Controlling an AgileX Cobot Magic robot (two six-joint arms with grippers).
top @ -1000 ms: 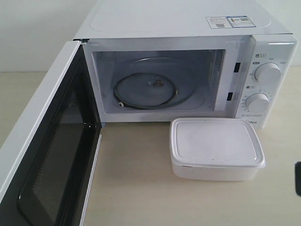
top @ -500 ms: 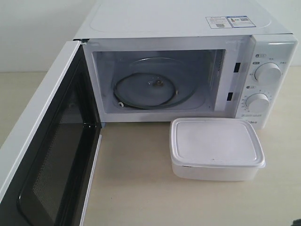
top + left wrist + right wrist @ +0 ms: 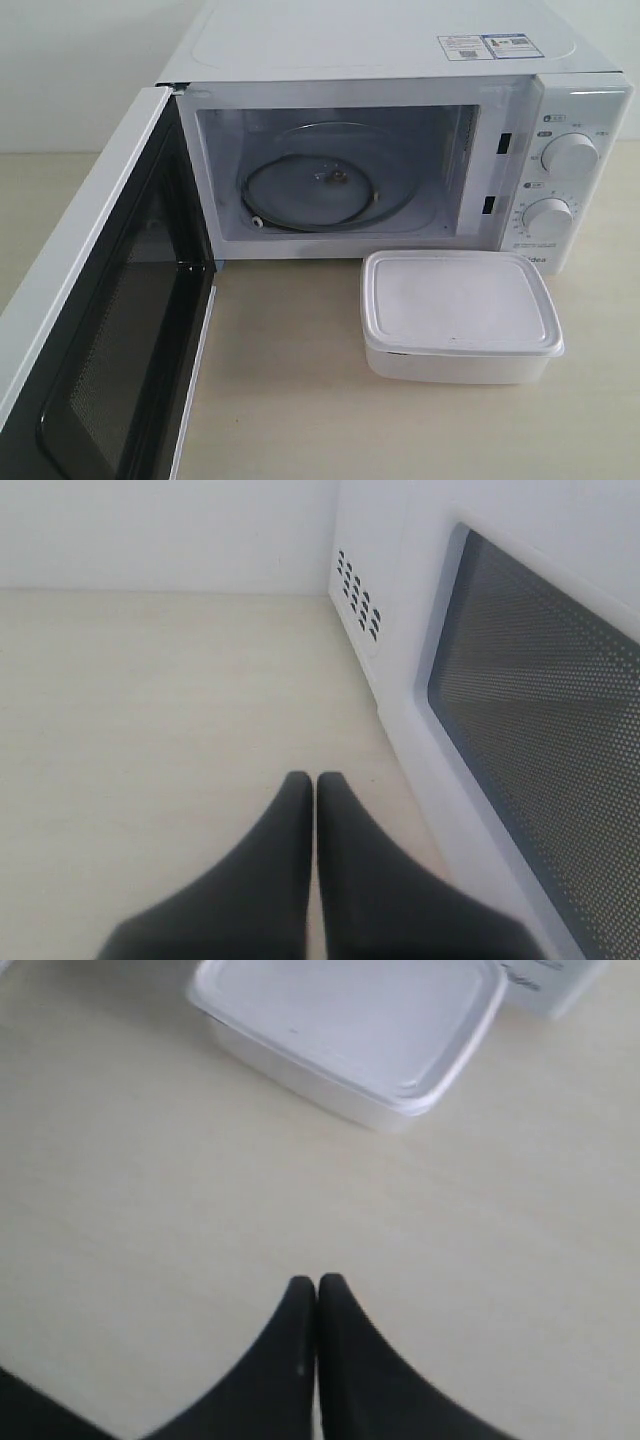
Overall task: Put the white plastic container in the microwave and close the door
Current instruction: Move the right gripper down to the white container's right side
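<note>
The white plastic container sits lidded on the tabletop just in front of the microwave, below its dial panel. The door hangs wide open at the left, showing the cavity with its glass turntable. Neither gripper shows in the exterior view. In the left wrist view my left gripper is shut and empty above the table, beside the door's outer face. Over bare table, a short way from the container, my right gripper is shut and empty.
Two round dials are on the microwave's right panel, stickers on its top. The open door takes up the left front of the pale tabletop. A white wall is behind.
A dark bit of the right arm at the exterior view's right edge has withdrawn out of frame. The container, door and microwave have not moved.
</note>
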